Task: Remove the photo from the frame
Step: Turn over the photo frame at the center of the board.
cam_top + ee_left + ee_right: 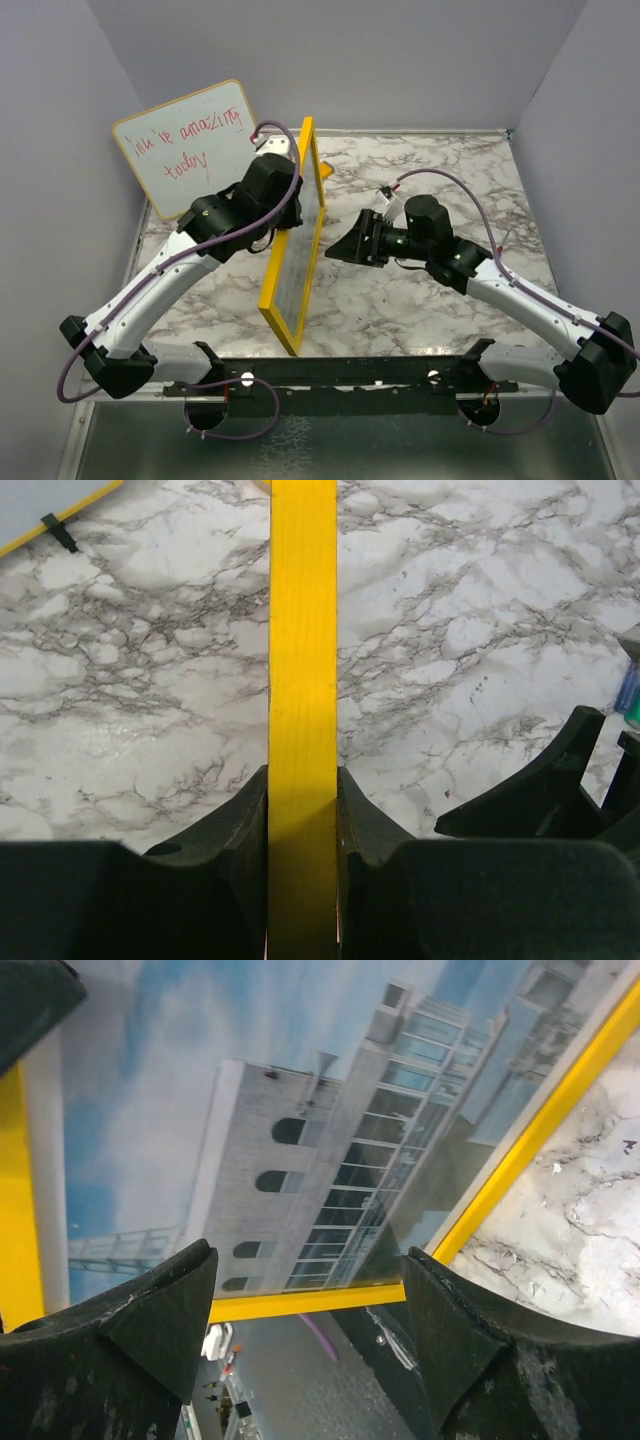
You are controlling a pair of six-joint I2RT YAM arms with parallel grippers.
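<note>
While pinching the yellow frame upright above the marble table with the left gripper, aims the right gripper, spread empty, from three o'clock at the photo. Still framed, nothing removed.

Top view. A yellow frame is held long edge down above the marble table, running from the near side to the far side. The left gripper sits at the frame's upper edge, near the middle of its length. The right gripper points at the frame's right-hand face, near it but apart. A whiteboard with red handwriting leans at the far left.
</note>
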